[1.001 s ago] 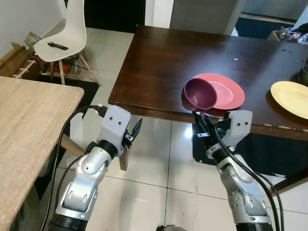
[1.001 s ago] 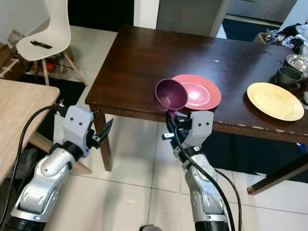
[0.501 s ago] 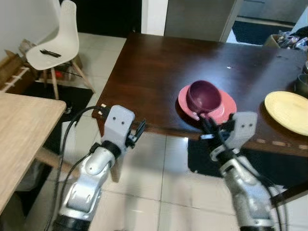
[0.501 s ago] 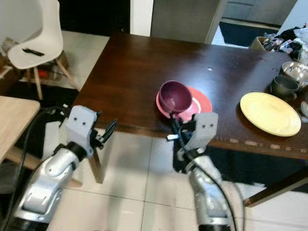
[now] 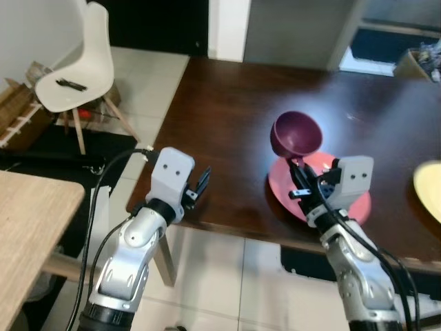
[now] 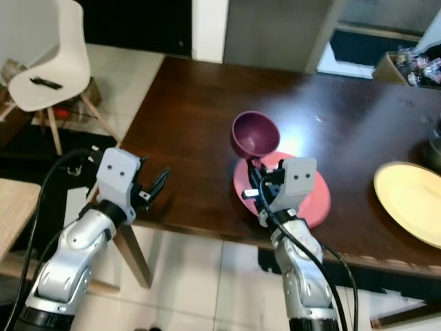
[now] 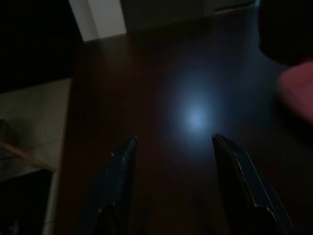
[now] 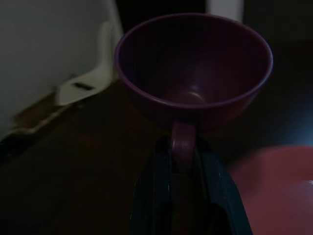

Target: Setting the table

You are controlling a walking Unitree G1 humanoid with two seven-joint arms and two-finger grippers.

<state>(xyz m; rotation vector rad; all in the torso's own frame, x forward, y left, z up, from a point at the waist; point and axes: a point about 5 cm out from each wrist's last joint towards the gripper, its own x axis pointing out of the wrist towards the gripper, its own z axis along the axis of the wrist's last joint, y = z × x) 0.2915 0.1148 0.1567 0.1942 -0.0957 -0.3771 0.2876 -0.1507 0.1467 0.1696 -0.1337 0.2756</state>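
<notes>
Purple cup (image 5: pixel 296 134) empty, held by handle in right gripper (image 5: pixel 299 181), fingers clamped on handle; cup raised above far edge of red plate (image 6: pixel 309 204). Red plate bare, flat on dark wood table (image 5: pixel 227 103) near front edge. Yellow plate (image 6: pixel 411 211) further to robot's right, well apart. Left gripper (image 7: pixel 171 161) over table's left front part, fingers spread, holding nothing. White chair (image 5: pixel 79 67) with dark object on seat, on tiled floor (image 5: pixel 148 65). Light wooden tabletop (image 5: pixel 31 238) at robot's left.
</notes>
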